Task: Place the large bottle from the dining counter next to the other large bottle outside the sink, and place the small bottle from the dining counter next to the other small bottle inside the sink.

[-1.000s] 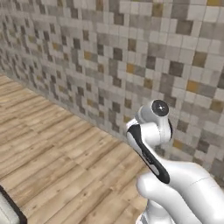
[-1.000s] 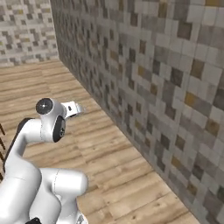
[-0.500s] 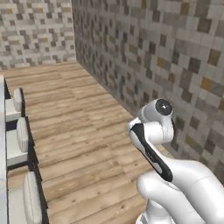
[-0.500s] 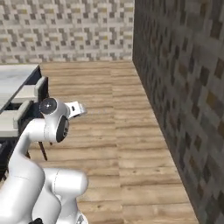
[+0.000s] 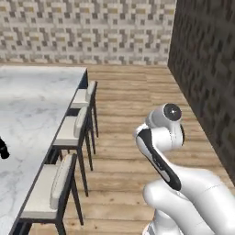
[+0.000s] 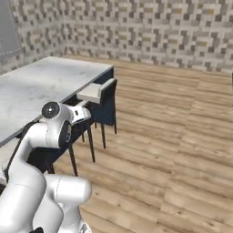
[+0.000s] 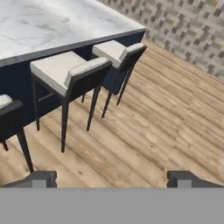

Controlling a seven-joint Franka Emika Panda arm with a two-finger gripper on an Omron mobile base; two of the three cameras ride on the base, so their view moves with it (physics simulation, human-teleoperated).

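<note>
Approach step: the gripper (image 7: 111, 177), fingers spread and empty, faces the stools (image 7: 72, 70) beside the dining counter (image 5: 32, 105); next, close in on the bottle.

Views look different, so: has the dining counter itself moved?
No. The dining counter keeps its place beside the stools; the base turned, shifting the whole view.

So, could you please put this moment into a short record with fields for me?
setting: simulated kitchen, wood plank floor, mosaic tile wall
dining counter: white marble slab on navy base
stools: three along the counter's edge, pale seats, dark legs
dark object: on the counter at the left base view's edge, too cropped to identify
gripper: fingers open, holding nothing, above the floor beside the stools
</note>
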